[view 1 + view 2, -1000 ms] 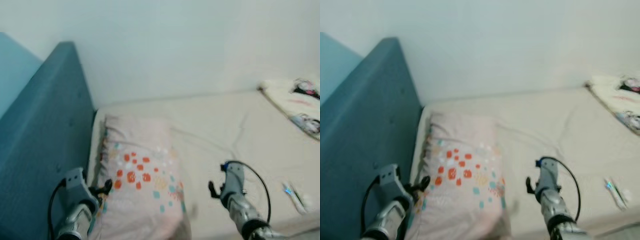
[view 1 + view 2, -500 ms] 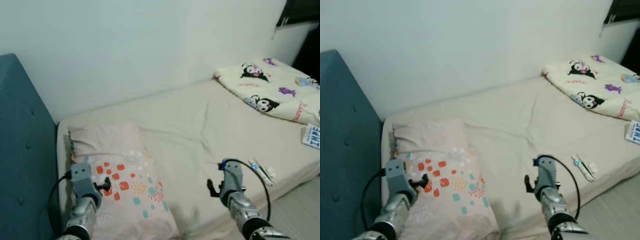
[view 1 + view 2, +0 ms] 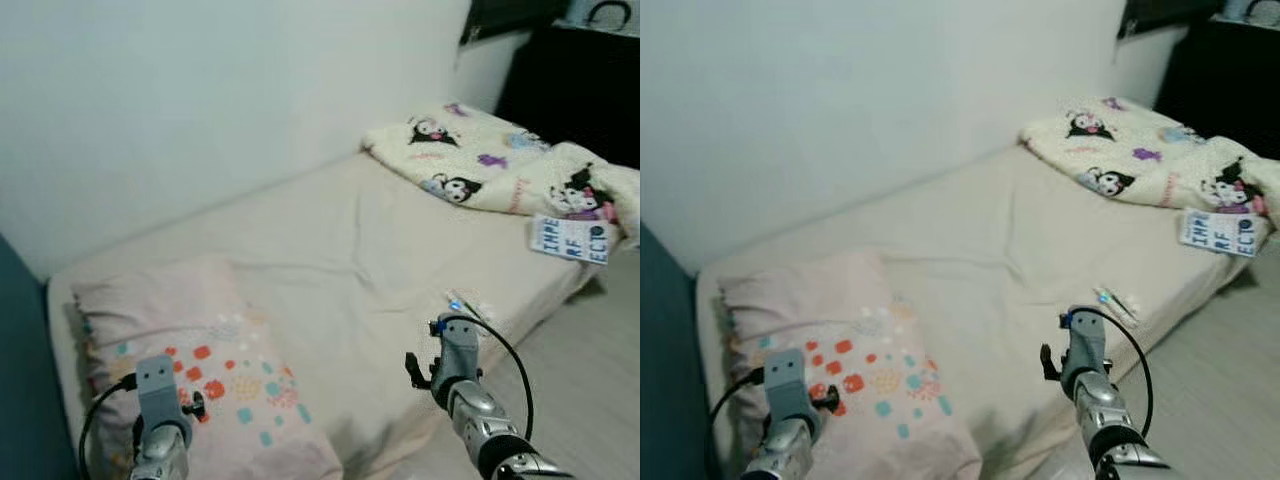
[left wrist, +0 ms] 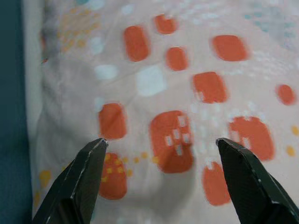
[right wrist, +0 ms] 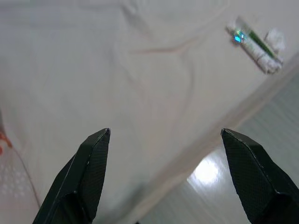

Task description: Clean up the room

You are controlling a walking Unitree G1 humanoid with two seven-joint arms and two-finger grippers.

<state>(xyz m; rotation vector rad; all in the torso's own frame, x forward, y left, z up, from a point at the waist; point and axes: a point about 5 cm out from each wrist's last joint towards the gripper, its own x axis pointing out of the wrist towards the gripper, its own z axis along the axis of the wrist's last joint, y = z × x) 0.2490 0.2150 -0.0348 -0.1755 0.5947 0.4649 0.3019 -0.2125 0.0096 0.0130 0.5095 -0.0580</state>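
Soft even indoor light, slightly hazy and low in contrast, glaring in a bright patch on the floor (image 5: 205, 172), falling off to near black in the far right corner, blurring the pillow (image 4: 187, 93) print up close.

Bed (image 3: 330, 240) against white wall (image 3: 200, 90)
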